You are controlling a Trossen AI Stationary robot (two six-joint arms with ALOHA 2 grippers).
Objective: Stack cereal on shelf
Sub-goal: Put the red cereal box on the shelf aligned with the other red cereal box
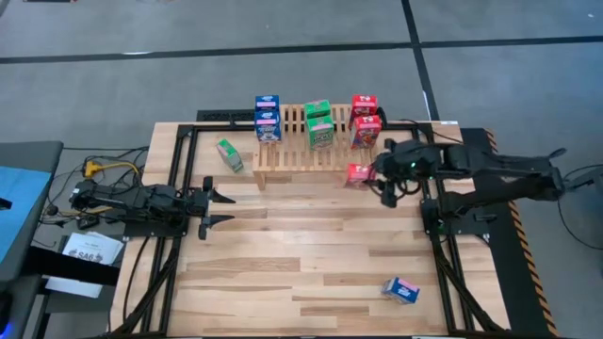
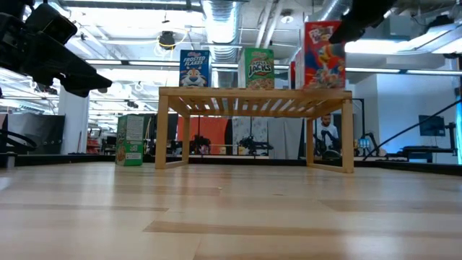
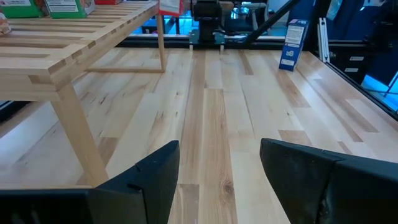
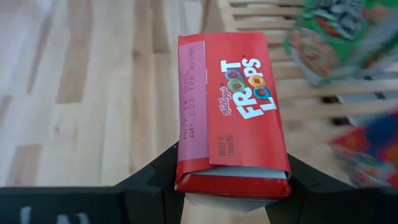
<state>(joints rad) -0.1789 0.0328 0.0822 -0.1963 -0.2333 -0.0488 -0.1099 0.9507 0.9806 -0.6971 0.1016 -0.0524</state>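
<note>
The wooden rack (image 1: 306,141) stands at the table's far side. On it stand two blue boxes (image 1: 268,115), two green boxes (image 1: 319,124) and two red boxes (image 1: 365,118). My right gripper (image 1: 375,175) is shut on a third red box (image 1: 358,174), in front of the rack's right end. A green box (image 1: 229,155) stands on the table left of the rack. A blue box (image 1: 402,290) sits near the table's near right corner. My left gripper (image 1: 219,209) is open above the table's left side, touching nothing. My right gripper pinches the red Froot Loops box by one end (image 4: 230,177), one finger (image 4: 155,183) on each broad face. The fingers come from the table's right, slanting down. In the low view the box (image 2: 323,54) hangs upright, lifted clear, its bottom about level with the rack's top.
Bare plank tabletop (image 1: 311,254) fills the middle and near side. The rack's front slats (image 1: 301,160) are uncovered. Black frame rails (image 1: 179,169) run along both table sides. The lone blue box (image 3: 292,46) shows upright in the left wrist view.
</note>
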